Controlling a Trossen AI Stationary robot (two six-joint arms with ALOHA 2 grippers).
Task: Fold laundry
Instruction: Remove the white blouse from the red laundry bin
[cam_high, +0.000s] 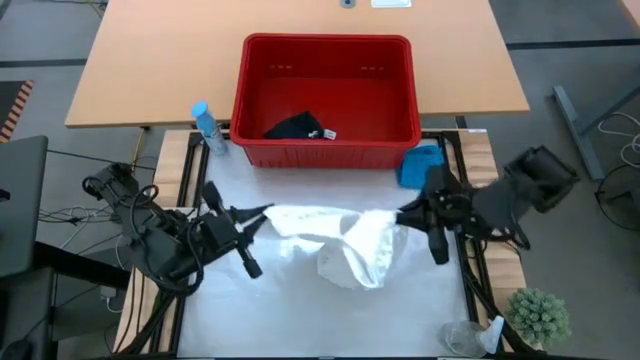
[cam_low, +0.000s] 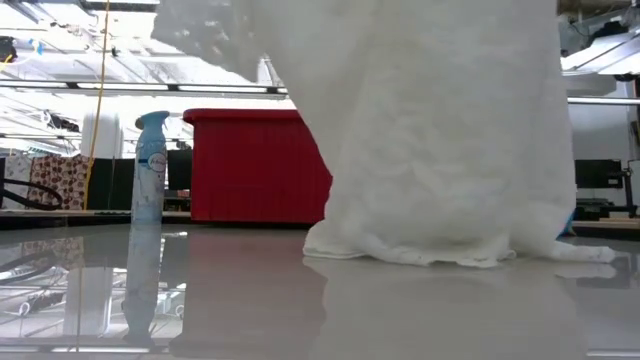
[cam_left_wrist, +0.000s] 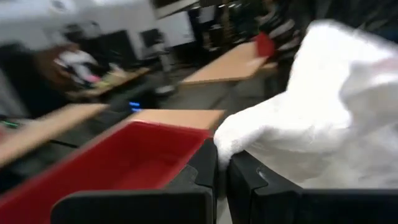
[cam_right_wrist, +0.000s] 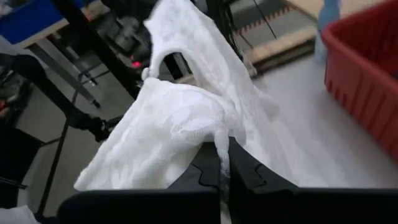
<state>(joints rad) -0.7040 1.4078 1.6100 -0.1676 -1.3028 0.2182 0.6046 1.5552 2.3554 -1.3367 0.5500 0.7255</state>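
- High view, looking straight down: a cream-white lacy cloth (cam_high: 345, 240) hangs stretched between two dark robot arms over the middle of a white table (cam_high: 300, 320).
- The left gripper (cam_high: 262, 213) sits at the cloth's 9 o'clock edge, fingers pinched together on a corner of it.
- The right gripper (cam_high: 403, 215) sits at the cloth's 3 o'clock edge, fingers likewise clamped on the fabric.
- Between the two grips the cloth sags, its loose lower part bunched on the table toward 6 o'clock.
- A red basket (cam_high: 262, 150) stands at 12 o'clock from the cloth, with a dark navy-black garment (cam_high: 295, 127) inside.
- A small turquoise-blue garment (cam_high: 421, 163) lies just past the right gripper, beside the basket's corner.
- A blue spray bottle (cam_high: 207, 127) stands near the basket, at about 10 o'clock from the cloth.
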